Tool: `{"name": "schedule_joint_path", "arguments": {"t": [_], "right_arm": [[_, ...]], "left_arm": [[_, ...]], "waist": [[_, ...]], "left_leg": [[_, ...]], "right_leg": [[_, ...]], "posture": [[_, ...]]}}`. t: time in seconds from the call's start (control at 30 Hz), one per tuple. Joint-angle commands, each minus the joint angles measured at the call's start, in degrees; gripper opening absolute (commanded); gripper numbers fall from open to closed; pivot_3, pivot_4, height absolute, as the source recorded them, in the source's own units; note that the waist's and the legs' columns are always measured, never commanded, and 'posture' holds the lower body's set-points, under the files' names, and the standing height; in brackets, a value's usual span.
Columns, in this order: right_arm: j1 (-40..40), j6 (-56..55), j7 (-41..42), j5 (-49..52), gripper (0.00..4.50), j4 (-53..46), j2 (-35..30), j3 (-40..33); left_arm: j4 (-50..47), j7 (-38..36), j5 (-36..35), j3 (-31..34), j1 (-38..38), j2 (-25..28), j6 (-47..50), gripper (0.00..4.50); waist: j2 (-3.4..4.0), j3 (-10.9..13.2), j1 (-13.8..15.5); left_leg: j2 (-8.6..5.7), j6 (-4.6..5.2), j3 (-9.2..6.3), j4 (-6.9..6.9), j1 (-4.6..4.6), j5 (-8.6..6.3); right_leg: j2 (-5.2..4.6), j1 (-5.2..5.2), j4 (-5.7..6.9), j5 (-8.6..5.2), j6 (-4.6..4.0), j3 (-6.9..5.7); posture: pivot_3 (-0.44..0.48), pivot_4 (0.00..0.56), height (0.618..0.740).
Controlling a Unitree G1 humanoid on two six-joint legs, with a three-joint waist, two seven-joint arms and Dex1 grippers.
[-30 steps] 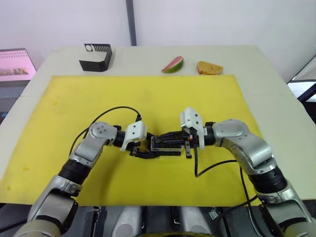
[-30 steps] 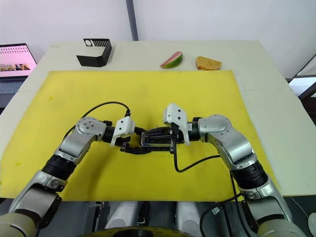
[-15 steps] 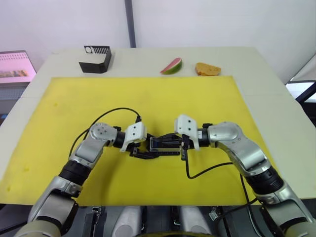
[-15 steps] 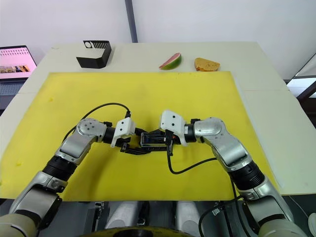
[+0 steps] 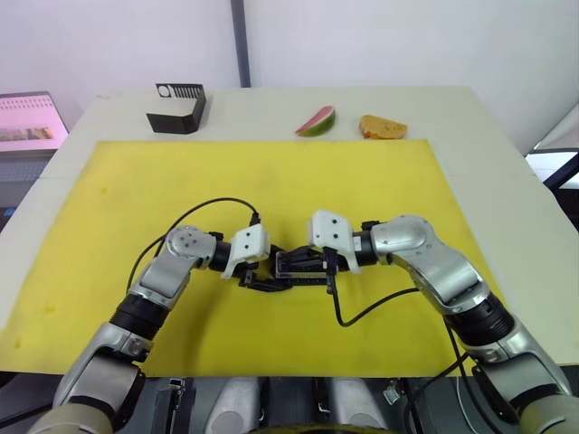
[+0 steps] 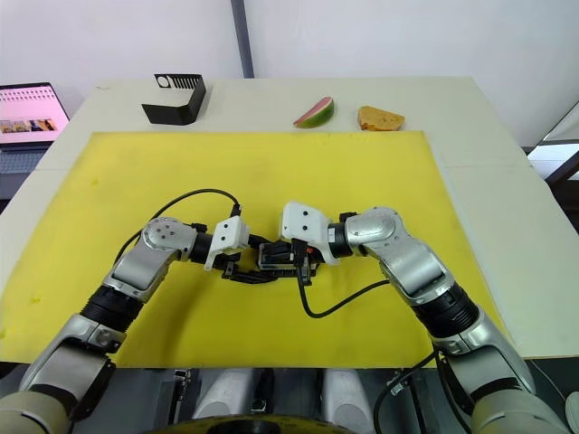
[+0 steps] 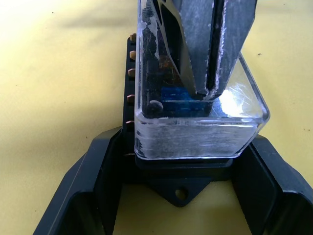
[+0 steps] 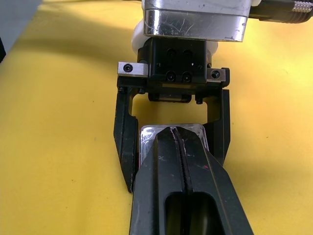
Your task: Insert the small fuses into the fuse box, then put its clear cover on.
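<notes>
A yellow mat (image 5: pixel 136 181) is spread over the pale table (image 5: pixel 488 136), and everything is placed here relative to it. Beyond its far edge a larger black box (image 5: pixel 176 107), a watermelon slice (image 5: pixel 317 120) and a piece of bread (image 5: pixel 383 127) are seen. Near the mat's middle, toward its near edge, the fuse box (image 7: pixel 171 181) is gripped at one end between the spread black fingers of the left gripper (image 5: pixel 258 276). The clear cover (image 7: pixel 195 127) is seated on the fuse box, and a blue fuse (image 7: pixel 178 94) is visible beneath it. The right gripper (image 8: pixel 177 147), its fingers pressed together, is laid on top of the cover.
</notes>
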Motion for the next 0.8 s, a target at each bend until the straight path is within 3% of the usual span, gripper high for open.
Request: {"name": "schedule_joint_path", "arguments": {"t": [0.03,0.33,0.8], "right_arm": [[1.39,3.79,-0.58,-3.41,0.03,2.43,0.02,4.4],[-1.34,6.07,0.6,-7.88,0.03,4.28,-2.23,8.93],[-1.03,8.29,-0.91,-9.1,0.03,5.59,-1.93,10.2]], "left_arm": [[0.19,0.65,0.73,0.09,-0.62,-0.66,-0.66,2.58],[1.11,0.52,0.84,0.08,-1.49,-1.17,-0.99,2.58],[2.16,0.05,0.99,0.11,-2.68,-2.23,-0.66,2.58]], "waist": [[0.0,-0.01,-0.02],[0.04,-0.18,0.0],[0.05,-0.6,0.11]], "left_leg": [[0.0,0.0,0.0,0.0,0.0,0.0],[0.0,0.0,0.0,0.0,0.01,0.0],[-0.02,0.02,-0.01,0.0,0.02,-0.01]], "right_leg": [[0.0,0.0,0.0,0.0,0.0,0.0],[0.0,0.01,0.0,0.0,0.0,0.0],[-0.04,0.04,-0.02,0.0,-0.01,0.0]], "posture": [[0.0,0.15,0.74],[0.0,0.15,0.74],[0.0,0.15,0.74]]}}
